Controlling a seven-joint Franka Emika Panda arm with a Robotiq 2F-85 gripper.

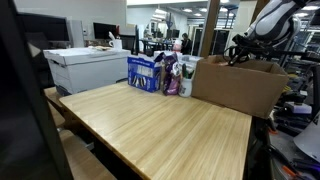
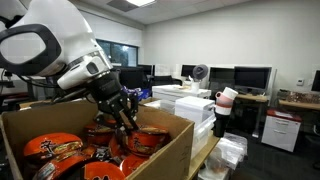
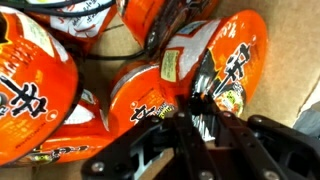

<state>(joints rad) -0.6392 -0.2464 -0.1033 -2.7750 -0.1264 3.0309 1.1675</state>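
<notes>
My gripper [image 3: 197,105] reaches down into a large cardboard box [image 2: 160,150] filled with several orange instant-noodle bowls [image 2: 55,148]. In the wrist view its two black fingers [image 3: 170,135] are pressed together at the lid edge of one orange noodle bowl [image 3: 220,55], pinching the black-and-white printed part of the lid. More bowls [image 3: 30,90] lie to the left, touching it. In both exterior views the arm bends over the box [image 1: 240,85], with the gripper [image 2: 125,118] low among the bowls. The gripper [image 1: 240,50] is partly hidden by the box wall.
The box stands at the far end of a long wooden table [image 1: 160,125], next to blue packets [image 1: 145,72]. A white storage box sits behind the table. White cases [image 2: 190,105], a fan [image 2: 200,72] and monitors [image 2: 250,77] fill the room beyond.
</notes>
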